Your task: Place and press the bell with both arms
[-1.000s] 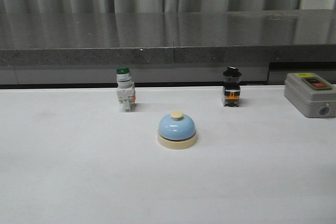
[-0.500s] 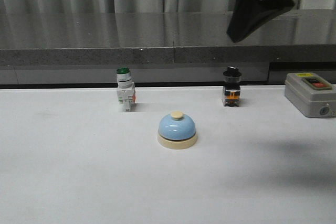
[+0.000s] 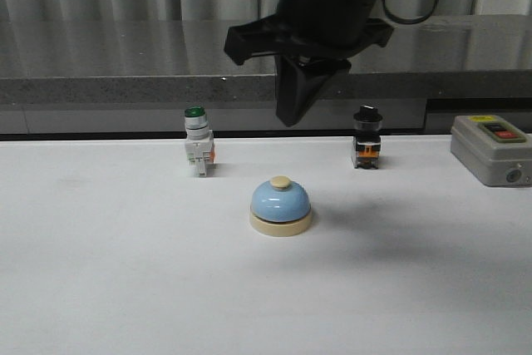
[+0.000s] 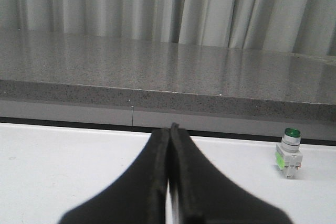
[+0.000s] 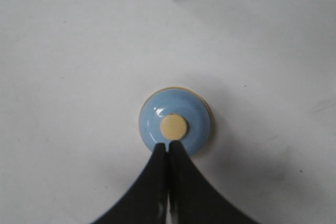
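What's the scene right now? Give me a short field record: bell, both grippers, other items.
bell: bell upright on the white table, untouched
right gripper: right gripper shut, fingers pointing down, above the bell, apart from it
left gripper: left gripper shut, empty, away from the bell
other items: green-capped switch, black-knobbed switch, grey button box, all behind the bell

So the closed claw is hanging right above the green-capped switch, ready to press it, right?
Not quite. The closed right gripper hangs above the bell, not the green-capped switch, which stands off to the side. The right wrist view shows the bell's knob right under the fingertips.
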`<state>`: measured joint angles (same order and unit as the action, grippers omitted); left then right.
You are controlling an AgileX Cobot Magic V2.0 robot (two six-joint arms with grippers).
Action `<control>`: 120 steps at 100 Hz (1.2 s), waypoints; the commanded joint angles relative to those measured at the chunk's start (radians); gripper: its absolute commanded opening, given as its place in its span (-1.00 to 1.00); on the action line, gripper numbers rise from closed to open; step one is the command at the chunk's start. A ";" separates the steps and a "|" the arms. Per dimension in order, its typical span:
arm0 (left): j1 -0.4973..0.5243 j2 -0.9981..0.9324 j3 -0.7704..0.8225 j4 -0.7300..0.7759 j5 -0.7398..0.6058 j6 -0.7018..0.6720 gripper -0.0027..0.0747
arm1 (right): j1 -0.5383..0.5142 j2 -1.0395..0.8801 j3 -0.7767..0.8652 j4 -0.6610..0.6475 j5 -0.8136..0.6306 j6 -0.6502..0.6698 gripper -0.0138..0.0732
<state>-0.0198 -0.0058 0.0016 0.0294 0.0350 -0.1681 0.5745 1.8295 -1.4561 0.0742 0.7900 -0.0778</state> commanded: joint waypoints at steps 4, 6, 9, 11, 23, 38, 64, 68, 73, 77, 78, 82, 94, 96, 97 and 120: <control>0.003 -0.030 0.042 -0.002 -0.080 0.001 -0.98 | 0.003 0.011 -0.085 0.009 0.029 -0.010 -0.82; 0.003 -0.030 0.042 -0.002 -0.080 0.001 -0.98 | 0.003 0.021 -0.092 0.009 0.036 -0.010 -0.82; 0.003 -0.030 0.042 -0.002 -0.080 0.001 -0.98 | 0.003 0.032 -0.102 0.008 0.044 -0.010 -0.82; 0.003 -0.030 0.042 -0.002 -0.080 0.001 -0.98 | 0.003 0.041 -0.105 0.008 0.047 -0.010 -0.82; 0.003 -0.030 0.042 -0.002 -0.080 0.001 -0.98 | 0.002 0.083 -0.129 0.005 0.060 -0.010 -0.82; 0.003 -0.030 0.042 -0.002 -0.080 0.001 -0.98 | 0.002 0.117 -0.128 -0.009 0.058 -0.010 -0.82; 0.003 -0.030 0.042 -0.002 -0.080 0.001 -0.98 | 0.003 0.168 -0.129 -0.011 0.062 -0.009 -0.82; 0.003 -0.030 0.042 -0.002 -0.080 0.001 -0.98 | 0.003 0.155 -0.129 -0.011 0.063 -0.005 -0.82; 0.003 -0.030 0.042 -0.002 -0.080 0.001 -0.98 | 0.003 0.135 -0.129 -0.012 0.064 -0.002 -0.82; 0.003 -0.030 0.042 -0.002 -0.080 0.001 -0.98 | 0.002 0.118 -0.129 -0.014 0.065 0.002 -0.82; 0.003 -0.030 0.042 -0.002 -0.080 0.001 -0.98 | 0.002 0.112 -0.129 -0.014 0.065 0.002 -0.82; 0.003 -0.030 0.042 -0.002 -0.080 0.001 -0.98 | 0.001 0.092 -0.129 -0.016 0.065 0.003 -0.82; 0.003 -0.030 0.042 -0.002 -0.080 0.001 -0.98 | -0.008 0.043 -0.129 -0.047 0.080 0.041 -0.82; 0.003 -0.030 0.042 -0.002 -0.080 0.001 -0.98 | -0.012 0.038 -0.129 -0.052 0.082 0.048 -0.82; 0.003 -0.030 0.042 -0.002 -0.080 0.001 -0.98 | -0.013 0.035 -0.129 -0.054 0.083 0.053 -0.82; 0.003 -0.030 0.042 -0.002 -0.080 0.001 -0.98 | -0.059 -0.045 -0.089 -0.074 0.094 0.078 -0.82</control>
<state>-0.0198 -0.0058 0.0016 0.0294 0.0350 -0.1681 0.5380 1.8710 -1.5404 0.0111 0.8968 -0.0125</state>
